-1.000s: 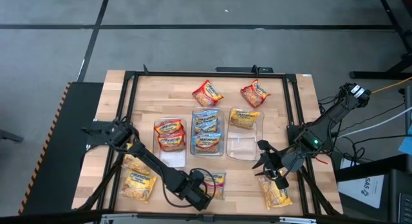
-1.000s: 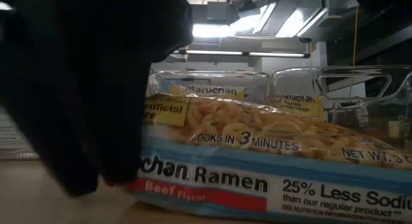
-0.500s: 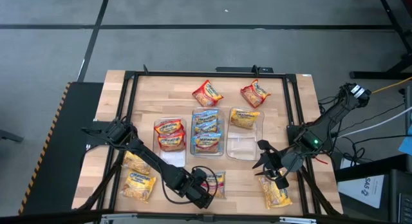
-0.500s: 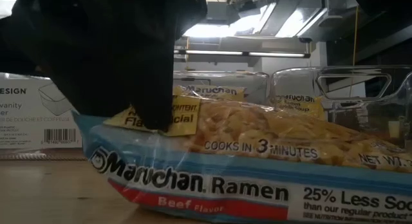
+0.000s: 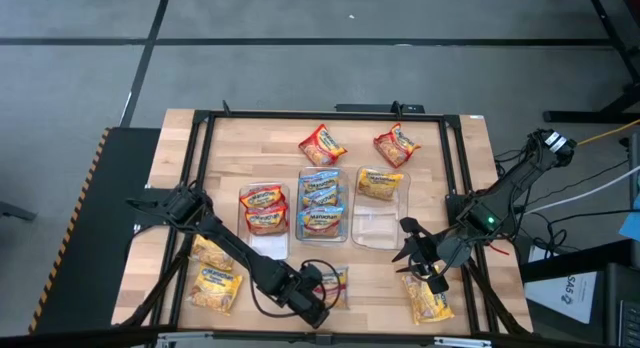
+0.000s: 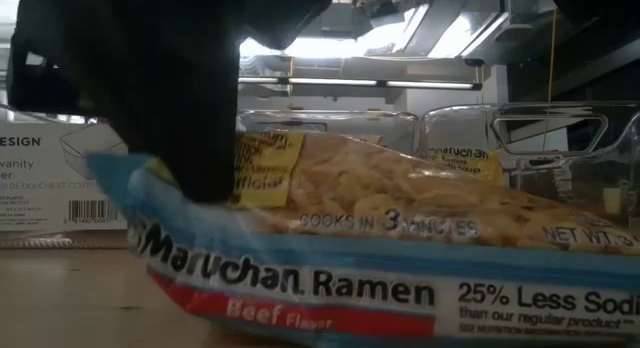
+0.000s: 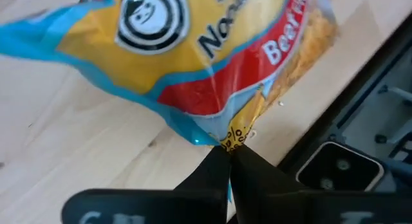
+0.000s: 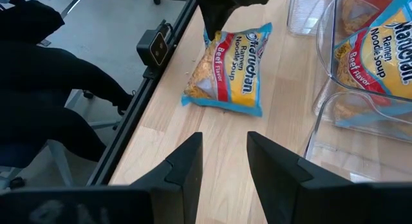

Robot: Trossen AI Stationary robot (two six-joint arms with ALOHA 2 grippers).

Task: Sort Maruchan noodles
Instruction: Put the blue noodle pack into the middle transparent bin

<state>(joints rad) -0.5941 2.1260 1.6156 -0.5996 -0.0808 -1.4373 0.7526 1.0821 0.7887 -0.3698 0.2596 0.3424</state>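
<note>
Blue-edged beef ramen packet (image 7: 193,63) is pinched by its corner seam in the left gripper (image 7: 230,161), presumably for lifting toward a bin; the right gripper (image 8: 224,161) is held spread, waiting.

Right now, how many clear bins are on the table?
3, side by side: left bin holding red packets, middle bin blue packets, right bin one yellow packet.

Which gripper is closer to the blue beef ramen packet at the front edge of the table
Left. The left gripper is shut on the blue beef packet corner; the right gripper hangs open farther right, above a yellow packet.
</note>
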